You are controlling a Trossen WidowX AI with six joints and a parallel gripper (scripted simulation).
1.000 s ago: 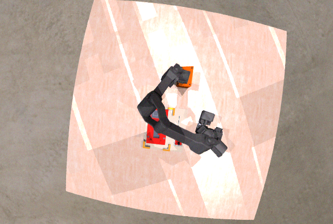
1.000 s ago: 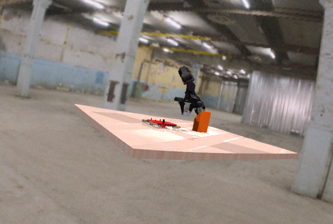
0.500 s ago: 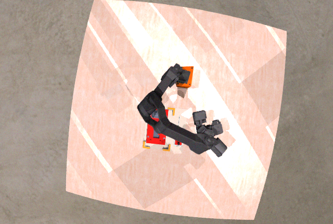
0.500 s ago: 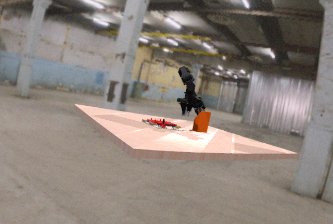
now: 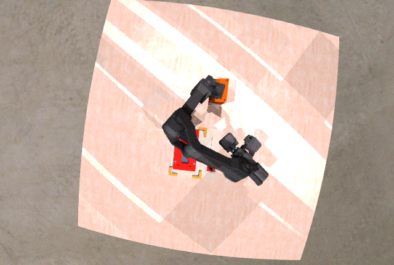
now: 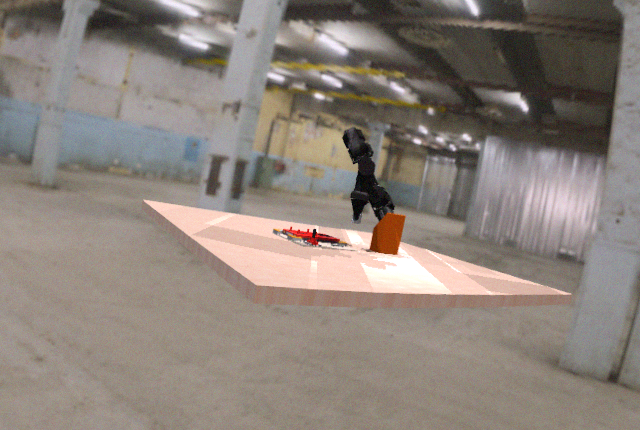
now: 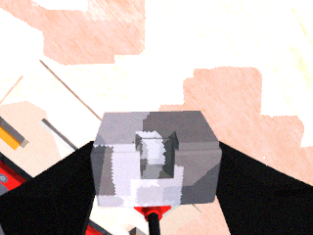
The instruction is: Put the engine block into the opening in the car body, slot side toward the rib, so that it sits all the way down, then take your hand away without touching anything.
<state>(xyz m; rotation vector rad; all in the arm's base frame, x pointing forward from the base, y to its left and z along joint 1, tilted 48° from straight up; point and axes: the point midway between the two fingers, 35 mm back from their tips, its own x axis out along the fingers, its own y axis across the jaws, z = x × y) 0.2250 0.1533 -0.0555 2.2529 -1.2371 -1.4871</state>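
Observation:
The grey engine block is held between the fingers of my gripper. Its slot faces the wrist camera. The gripper is shut on it, above the table and to the right of the car body in the top view. The red car body lies low on the table. The arm covers its middle in the top view, and only bits of it show at the lower left in the wrist view. I cannot make out the opening or the rib clearly.
A small red part with a black upright knob stands beside the car body, partly hidden behind the block in the wrist view. Orange corner brackets surround the car body. The orange arm mount stands behind.

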